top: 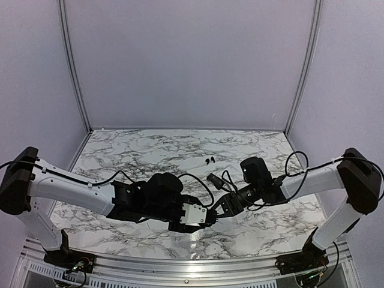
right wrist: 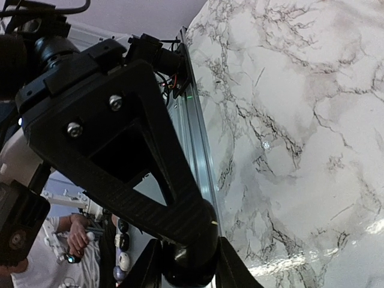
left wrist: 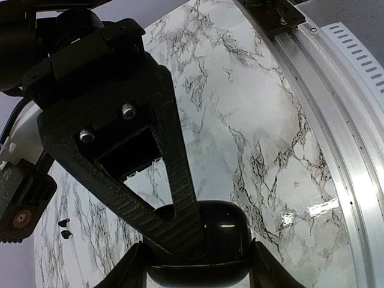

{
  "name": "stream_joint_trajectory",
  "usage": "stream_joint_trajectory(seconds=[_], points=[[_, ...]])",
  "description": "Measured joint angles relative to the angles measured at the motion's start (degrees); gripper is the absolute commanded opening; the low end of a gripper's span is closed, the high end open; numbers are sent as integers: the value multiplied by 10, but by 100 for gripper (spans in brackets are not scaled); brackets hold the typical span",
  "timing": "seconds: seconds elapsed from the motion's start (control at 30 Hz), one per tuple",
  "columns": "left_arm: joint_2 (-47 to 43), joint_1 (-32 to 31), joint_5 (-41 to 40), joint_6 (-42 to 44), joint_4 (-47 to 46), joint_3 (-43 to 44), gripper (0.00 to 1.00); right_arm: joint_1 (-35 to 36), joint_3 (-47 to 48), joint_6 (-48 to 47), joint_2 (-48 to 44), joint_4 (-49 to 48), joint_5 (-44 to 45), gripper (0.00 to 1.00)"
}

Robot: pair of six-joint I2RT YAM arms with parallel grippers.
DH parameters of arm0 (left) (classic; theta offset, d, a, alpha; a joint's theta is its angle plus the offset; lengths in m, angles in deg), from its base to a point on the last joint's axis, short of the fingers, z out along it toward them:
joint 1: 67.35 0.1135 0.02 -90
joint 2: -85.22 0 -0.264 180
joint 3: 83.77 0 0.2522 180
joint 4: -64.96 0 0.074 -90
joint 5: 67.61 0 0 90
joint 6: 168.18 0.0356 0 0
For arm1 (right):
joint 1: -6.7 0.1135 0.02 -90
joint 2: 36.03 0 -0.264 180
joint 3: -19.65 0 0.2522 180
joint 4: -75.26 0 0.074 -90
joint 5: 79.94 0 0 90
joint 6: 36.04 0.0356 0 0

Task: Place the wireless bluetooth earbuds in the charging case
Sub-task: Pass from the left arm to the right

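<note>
Gripping a black lump (left wrist: 207,249) in part-open left fingers (left wrist: 174,204), right fingers' (right wrist: 180,198) state unclear, we see the earbuds (top: 209,161) beyond both on the desk (top: 150,144), nearer the right.

One camera looks down from behind my white arms (top: 66,186), while both wrist cameras sit close above the same grey-veined white marble tabletop (top: 150,150).

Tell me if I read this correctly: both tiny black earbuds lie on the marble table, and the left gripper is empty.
Not quite. The left gripper is not empty: in the left wrist view it grips a glossy black rounded object. Both earbuds do lie on the marble table, as the top view shows.
</note>
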Motion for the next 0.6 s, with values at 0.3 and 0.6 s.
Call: stream_joint_trajectory(seconds=[0.3, 0.6], points=[[1, -2, -12, 17, 2, 0, 57, 1, 1, 10, 8, 1, -5, 4], [-52, 19, -31, -35, -11, -35, 90, 0, 5, 10, -4, -20, 0, 0]])
